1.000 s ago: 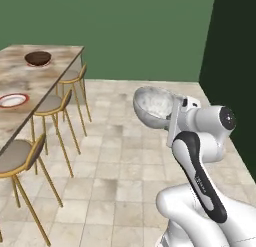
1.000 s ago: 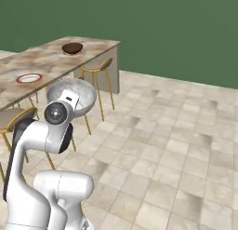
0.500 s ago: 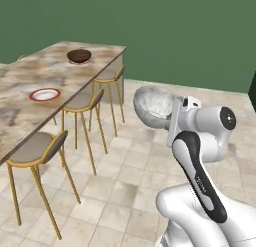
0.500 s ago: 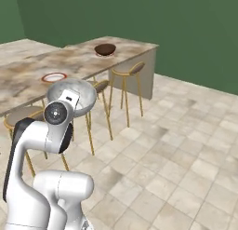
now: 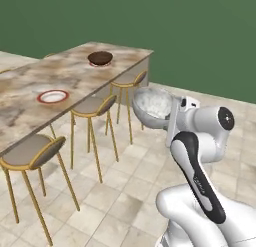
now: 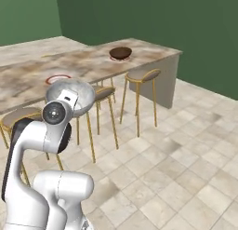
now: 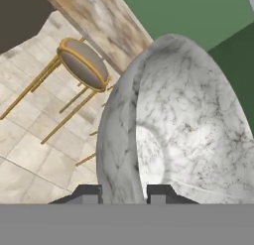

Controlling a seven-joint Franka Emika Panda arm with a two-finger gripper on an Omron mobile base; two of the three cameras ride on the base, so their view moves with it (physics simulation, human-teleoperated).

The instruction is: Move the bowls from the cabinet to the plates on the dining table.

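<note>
the gripper (image 7: pixel 121 193) is clamped on the rim of the grey bowl (image 7: pixel 173 125), one finger (image 7: pixel 88 193) outside the wall and one inside. the arm carries this bowl in the air above the tiled floor (image 5: pixel 125 191), tilted on its side, beside the stools (image 5: pixel 92 107) and not touching the table (image 5: pixel 30 86). in the right base view the grey bowl (image 6: pixel 69 95) is just behind the arm's dark joint. on the table, the nearer plate (image 5: pixel 52 96) with red rim is bare. further along, near the far end of the table, the brown bowl (image 5: pixel 100 57) sits on the second plate (image 5: pixel 93 64); only a bit of its red rim is visible. behind the table is a green wall (image 5: pixel 190 36).
</note>
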